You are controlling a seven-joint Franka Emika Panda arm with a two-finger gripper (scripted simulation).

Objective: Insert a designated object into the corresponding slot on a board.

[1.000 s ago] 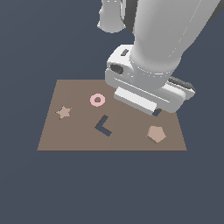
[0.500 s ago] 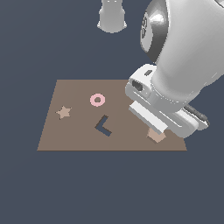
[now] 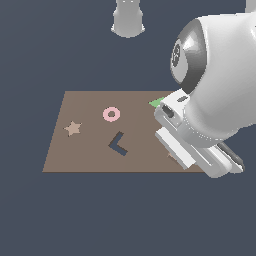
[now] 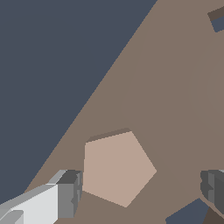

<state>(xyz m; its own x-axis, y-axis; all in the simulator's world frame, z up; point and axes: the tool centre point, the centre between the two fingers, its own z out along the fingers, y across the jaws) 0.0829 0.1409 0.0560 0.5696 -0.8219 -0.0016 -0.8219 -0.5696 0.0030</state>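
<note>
In the wrist view the tan pentagon block [image 4: 118,168] lies flat on the brown board [image 4: 175,87]. My gripper [image 4: 142,190] is open, with one finger [image 4: 65,194] close beside the block and the other finger [image 4: 214,186] well apart from it on the opposite side. A dark navy cut-out [image 4: 188,214] shows partly by that far finger; its shape cannot be told. In the exterior view the arm's hand [image 3: 195,150] covers the board's [image 3: 90,155] right part and hides the block and the slot.
On the board lie a pink ring [image 3: 111,114], a tan star [image 3: 73,128], a dark L-shaped cut-out [image 3: 118,144] and a green triangle [image 3: 158,102] half hidden by the arm. The arm's base [image 3: 128,17] stands behind the board.
The arm has swung toward the exterior view's right and front, coming down over the pentagon block, which it now hides there. The other shapes have not moved.
</note>
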